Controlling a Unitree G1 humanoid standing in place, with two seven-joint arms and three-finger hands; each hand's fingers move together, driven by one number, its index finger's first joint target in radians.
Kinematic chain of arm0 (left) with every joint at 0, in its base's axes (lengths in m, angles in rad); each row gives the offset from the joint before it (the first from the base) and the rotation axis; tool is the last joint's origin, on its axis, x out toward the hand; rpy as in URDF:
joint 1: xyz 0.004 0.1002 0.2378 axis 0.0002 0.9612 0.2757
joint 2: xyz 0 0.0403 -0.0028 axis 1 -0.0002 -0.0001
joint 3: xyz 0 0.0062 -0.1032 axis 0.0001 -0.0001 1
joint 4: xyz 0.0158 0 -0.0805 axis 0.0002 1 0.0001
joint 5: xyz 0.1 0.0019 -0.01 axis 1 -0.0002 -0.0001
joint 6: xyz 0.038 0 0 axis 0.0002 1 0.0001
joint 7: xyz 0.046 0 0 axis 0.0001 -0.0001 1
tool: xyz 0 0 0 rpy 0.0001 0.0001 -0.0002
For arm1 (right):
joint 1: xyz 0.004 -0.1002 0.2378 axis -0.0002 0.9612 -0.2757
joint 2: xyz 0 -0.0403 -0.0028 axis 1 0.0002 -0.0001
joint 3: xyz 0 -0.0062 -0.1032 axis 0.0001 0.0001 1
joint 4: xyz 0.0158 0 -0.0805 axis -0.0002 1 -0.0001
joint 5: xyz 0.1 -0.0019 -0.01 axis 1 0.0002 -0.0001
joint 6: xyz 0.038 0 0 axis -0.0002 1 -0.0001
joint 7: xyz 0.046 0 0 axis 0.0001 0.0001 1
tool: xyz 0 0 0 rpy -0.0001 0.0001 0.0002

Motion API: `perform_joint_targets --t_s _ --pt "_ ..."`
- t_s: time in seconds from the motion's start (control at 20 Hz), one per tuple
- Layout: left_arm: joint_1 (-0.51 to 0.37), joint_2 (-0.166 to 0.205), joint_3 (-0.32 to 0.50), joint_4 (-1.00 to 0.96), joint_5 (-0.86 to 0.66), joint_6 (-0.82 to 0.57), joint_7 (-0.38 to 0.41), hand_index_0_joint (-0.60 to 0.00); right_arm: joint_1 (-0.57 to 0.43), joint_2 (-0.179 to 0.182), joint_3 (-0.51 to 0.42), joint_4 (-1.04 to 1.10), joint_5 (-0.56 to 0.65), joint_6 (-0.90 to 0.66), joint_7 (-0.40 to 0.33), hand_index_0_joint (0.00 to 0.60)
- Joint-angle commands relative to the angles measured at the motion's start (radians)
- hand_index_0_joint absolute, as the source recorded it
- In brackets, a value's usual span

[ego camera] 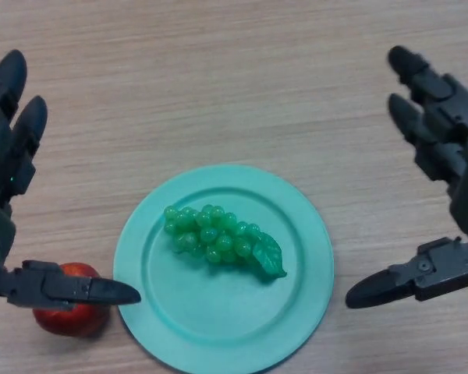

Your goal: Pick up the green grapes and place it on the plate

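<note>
A bunch of green grapes point(222, 240) with a green leaf lies on the middle of a round teal plate point(296, 300) on the wooden table. My left hand point(8, 156) is at the left edge, open, with its thumb stretched toward the plate's left rim. My right hand point(444, 140) is at the right edge, open, with its thumb pointing at the plate's right rim. Neither hand touches the grapes or the plate.
A red apple point(70, 315) sits on the table just left of the plate, partly under my left thumb. The wooden table point(218, 86) stretches away beyond the plate.
</note>
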Motion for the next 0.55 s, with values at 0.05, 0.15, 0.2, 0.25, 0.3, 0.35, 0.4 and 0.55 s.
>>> perform_joint_targets --t_s 0.05,0.15,0.2,0.25,0.3,0.35,0.4,0.55 --pt "-0.001 0.013 0.022 -0.057 0.002 -0.174 -0.013 0.000 -0.025 -0.014 0.017 -0.073 0.009 -0.175 -0.048 0.000" --pt "0.005 0.012 0.023 -0.069 0.003 -0.167 -0.016 0.000 -0.045 -0.006 0.050 -0.084 -0.019 -0.163 -0.071 0.000" --pt "0.004 0.014 0.022 -0.078 0.012 -0.157 -0.020 0.000 -0.061 -0.005 0.073 -0.088 -0.039 -0.146 -0.076 0.000" --pt "0.002 0.017 0.024 -0.086 0.013 -0.146 -0.023 0.000 -0.074 -0.003 0.085 -0.088 -0.049 -0.130 -0.074 0.000" --pt "-0.005 0.020 0.025 -0.098 0.013 -0.126 -0.029 0.000 -0.095 0.003 0.097 -0.087 -0.058 -0.105 -0.069 0.000" --pt "-0.011 0.020 0.024 -0.105 0.002 -0.104 -0.026 0.000 -0.109 0.008 0.102 -0.087 -0.060 -0.087 -0.073 0.000" --pt "-0.017 0.018 0.019 -0.114 -0.015 -0.072 -0.019 0.000 -0.124 0.013 0.115 -0.085 -0.066 -0.068 -0.080 0.000" --pt "0.006 0.010 -0.002 -0.085 -0.009 -0.126 -0.030 0.000 -0.119 0.026 0.156 -0.050 -0.093 -0.102 -0.108 0.000"
